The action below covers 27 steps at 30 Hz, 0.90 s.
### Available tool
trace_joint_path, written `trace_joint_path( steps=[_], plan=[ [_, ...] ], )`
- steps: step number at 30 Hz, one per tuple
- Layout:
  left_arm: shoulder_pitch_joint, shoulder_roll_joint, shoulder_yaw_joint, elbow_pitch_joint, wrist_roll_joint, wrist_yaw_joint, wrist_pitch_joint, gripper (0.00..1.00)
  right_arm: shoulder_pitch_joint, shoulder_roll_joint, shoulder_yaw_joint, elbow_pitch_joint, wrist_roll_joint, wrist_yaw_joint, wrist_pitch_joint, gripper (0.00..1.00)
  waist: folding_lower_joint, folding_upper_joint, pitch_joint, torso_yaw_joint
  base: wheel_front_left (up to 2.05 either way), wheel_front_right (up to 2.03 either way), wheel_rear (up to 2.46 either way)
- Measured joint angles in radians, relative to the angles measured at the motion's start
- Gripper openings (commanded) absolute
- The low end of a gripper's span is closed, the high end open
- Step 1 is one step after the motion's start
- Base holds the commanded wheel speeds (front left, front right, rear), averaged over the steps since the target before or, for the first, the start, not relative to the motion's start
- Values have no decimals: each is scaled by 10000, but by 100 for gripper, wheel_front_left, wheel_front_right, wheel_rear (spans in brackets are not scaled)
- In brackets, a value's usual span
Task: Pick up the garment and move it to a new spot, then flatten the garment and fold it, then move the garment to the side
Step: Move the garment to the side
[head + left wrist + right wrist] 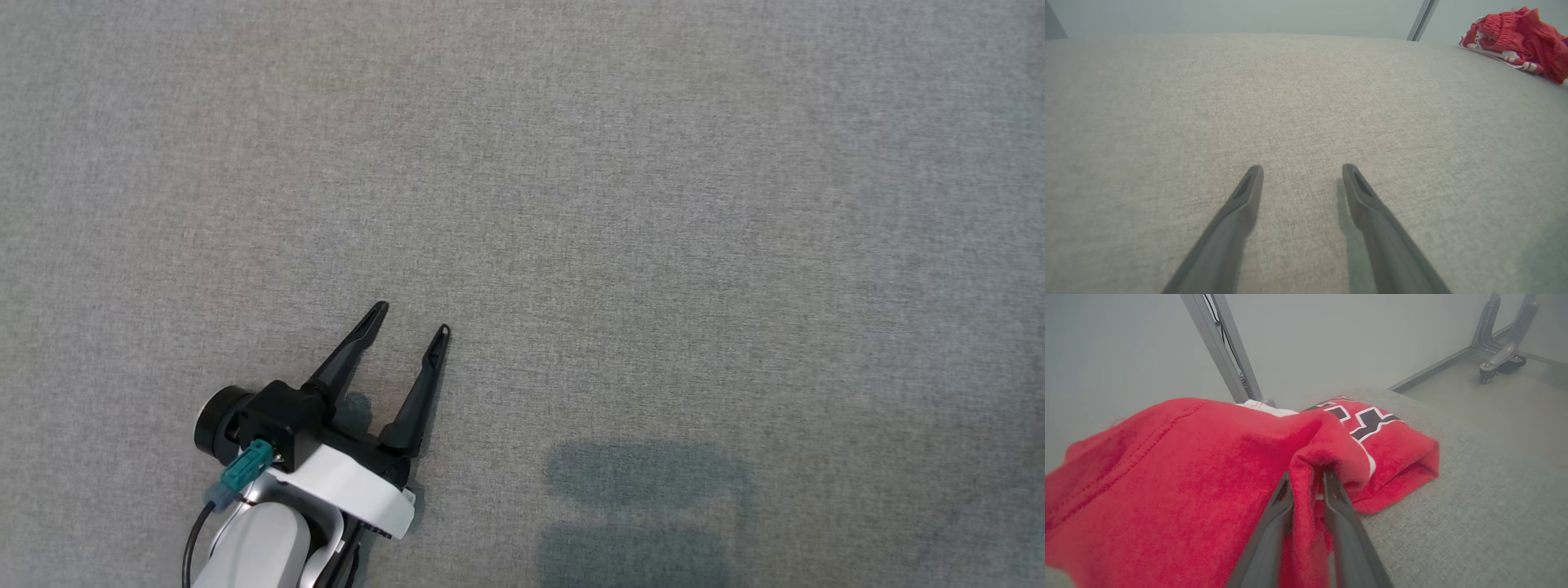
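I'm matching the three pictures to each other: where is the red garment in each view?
Head view: the grey surface, with the open left gripper at the lower left.
Left wrist view: the garment lies bunched in the top right corner, at the surface's far edge.
Right wrist view: the garment spreads across left and centre, a fold pinched between the fingers of the right gripper.
Shared landmark: the grey surface.

A grey woven surface [653,204] spreads wide and flat, with two soft shadows low in the head view. A red garment [1167,477] lies crumpled on it close to one edge. Its cloth is bunched in loose folds, one of them bearing white and dark markings.
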<state>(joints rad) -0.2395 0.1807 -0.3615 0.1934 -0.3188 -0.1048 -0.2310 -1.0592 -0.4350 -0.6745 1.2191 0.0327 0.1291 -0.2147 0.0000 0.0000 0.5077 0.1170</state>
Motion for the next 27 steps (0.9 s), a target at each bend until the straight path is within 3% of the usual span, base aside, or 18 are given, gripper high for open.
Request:
trace_joint_path(
  steps=[7,12,20,27],
  plan=[
    [1,0,6,102,-19,75,-33,100,91,228,-232,-117,-798,0,-123,100,0,0,-356,-280,0,0,0],
    [6,-35,102,117,-280,140,-86,100,714,849,291,-1383,-918,0,-337,100,0,0,-783,-497,0,0,0],
    [106,-102,410,132,-527,272,-173,100,3550,2326,1910,-5956,-130,4,-357,100,0,0,-1790,-768,0,0,0],
    [493,-313,786,67,-531,362,-205,100,6558,2947,3630,-9097,602,2,-366,100,0,0,-2900,-878,0,0,0]
  ],
)
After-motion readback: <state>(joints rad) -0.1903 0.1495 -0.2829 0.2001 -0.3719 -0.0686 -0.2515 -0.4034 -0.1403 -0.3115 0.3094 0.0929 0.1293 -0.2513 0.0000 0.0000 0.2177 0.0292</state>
